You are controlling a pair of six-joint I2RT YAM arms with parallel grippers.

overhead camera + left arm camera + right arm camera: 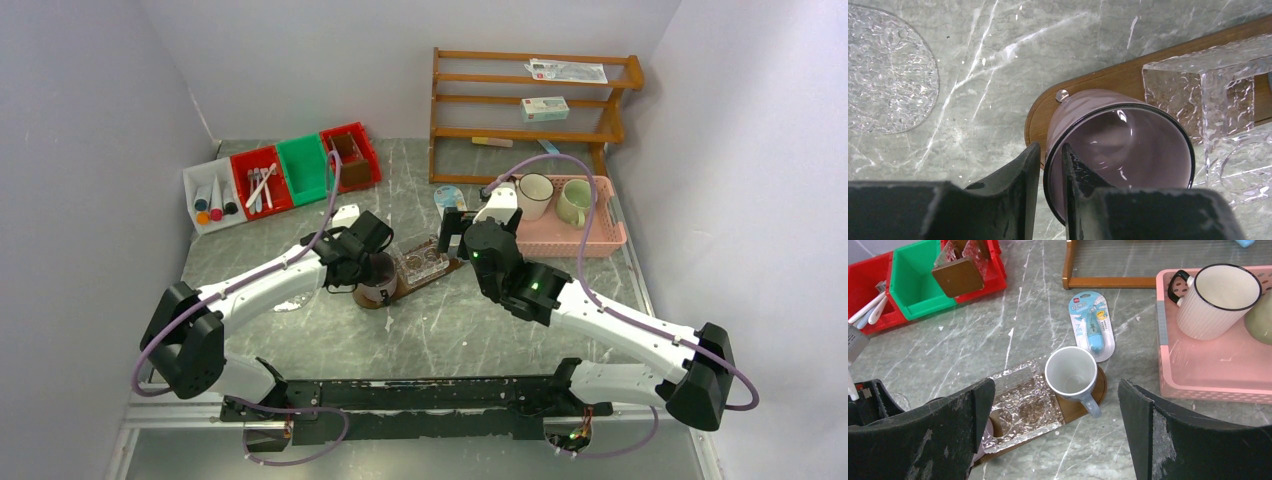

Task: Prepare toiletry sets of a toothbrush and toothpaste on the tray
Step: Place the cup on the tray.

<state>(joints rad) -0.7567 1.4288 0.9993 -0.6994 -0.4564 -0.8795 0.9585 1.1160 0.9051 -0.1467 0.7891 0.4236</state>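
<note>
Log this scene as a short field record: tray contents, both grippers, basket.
tray: purple cup at one end, clear holder in the middle, pale mug at the other end
left gripper: narrowly open, astride the purple cup's rim
right gripper: wide open, empty, above the tray
pink basket: white mug, green mug
toothbrush or tube on tray: none visible

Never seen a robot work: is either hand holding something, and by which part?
The left hand straddles the purple cup at its rim, one finger inside, one outside; whether it pinches cannot be told. The right hand is open and empty.
</note>
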